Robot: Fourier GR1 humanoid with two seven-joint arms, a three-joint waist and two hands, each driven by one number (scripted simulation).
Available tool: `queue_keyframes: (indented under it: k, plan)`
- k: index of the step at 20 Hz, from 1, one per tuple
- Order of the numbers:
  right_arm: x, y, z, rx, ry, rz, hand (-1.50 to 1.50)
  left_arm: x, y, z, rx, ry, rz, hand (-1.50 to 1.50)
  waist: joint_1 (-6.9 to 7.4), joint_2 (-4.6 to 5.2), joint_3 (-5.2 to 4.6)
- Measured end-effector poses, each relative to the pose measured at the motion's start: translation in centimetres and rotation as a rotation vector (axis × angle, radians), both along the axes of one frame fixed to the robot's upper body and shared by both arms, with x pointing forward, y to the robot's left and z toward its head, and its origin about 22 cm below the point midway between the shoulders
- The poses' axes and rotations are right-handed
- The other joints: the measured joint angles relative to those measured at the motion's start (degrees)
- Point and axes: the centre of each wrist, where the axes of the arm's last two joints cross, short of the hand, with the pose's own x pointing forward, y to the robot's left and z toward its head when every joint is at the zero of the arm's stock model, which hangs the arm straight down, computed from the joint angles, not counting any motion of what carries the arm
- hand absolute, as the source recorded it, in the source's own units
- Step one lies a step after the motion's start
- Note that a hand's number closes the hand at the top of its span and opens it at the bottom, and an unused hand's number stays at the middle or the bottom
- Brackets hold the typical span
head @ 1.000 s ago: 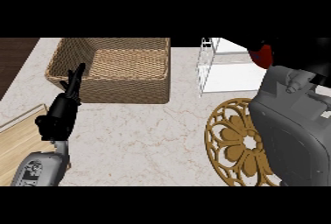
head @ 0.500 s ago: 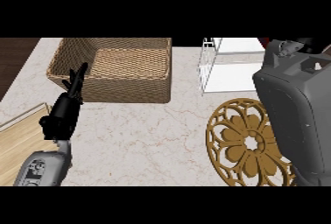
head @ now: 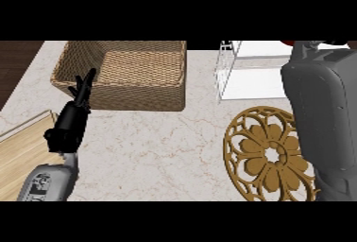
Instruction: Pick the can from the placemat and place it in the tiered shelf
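Observation:
A round gold openwork placemat (head: 268,156) lies on the marble counter at the right, with nothing standing on it. Only a red sliver of the can (head: 286,43) shows at the view's top edge, above the white tiered shelf (head: 251,75). My right hand (head: 333,42) is mostly cut off there and curls round the can. Its grey forearm (head: 324,113) covers the placemat's right side and part of the shelf. At the left my left hand (head: 75,111) rests open with its fingers up.
A wicker basket (head: 129,75) stands at the back, left of the shelf and close to my left hand's fingertips. A wooden board (head: 21,156) lies at the counter's left edge. Bare marble (head: 160,151) stretches between my left arm and the placemat.
My right forearm has reached farther back and to the right, carrying the can up to the top edge over the shelf. The left hand has stayed put.

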Motion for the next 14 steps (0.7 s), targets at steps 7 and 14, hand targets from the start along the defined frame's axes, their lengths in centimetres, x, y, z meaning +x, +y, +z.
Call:
queue_keyframes:
  k: [7,14]
  plan:
    - [2.0,-1.6,-1.9,0.070,-0.033,0.046,1.50,-0.1,-0.2,0.2,-0.010,0.014,0.005,0.00,-0.13,-0.16,-0.07]
    - [3.7,-5.5,-3.4,0.025,0.030,-0.120,-1.50,-0.5,0.1,-0.1,-0.009,0.014,0.005,0.00,-0.61,-0.33,-0.14]
